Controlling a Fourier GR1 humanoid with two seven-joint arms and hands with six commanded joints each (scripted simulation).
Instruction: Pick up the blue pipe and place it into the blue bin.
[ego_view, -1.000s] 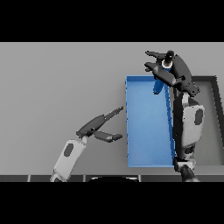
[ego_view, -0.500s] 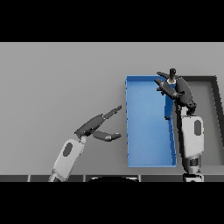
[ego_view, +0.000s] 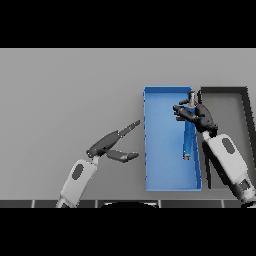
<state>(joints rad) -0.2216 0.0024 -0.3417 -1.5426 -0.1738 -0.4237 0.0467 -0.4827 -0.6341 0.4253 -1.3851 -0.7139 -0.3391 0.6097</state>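
At right of centre the right hand (ego_view: 199, 116) has its fingers loosely spread over the blue pipe (ego_view: 188, 135) lying in the blue bin (ego_view: 165, 140), while the left hand (ego_view: 111, 145) hovers open at lower left.

A: Where does the view sit?
B: One head view, high, looking steeply down on the table (ego_view: 65, 85).
A: How close?
B: Mid-range; both arms enter from the lower edge.
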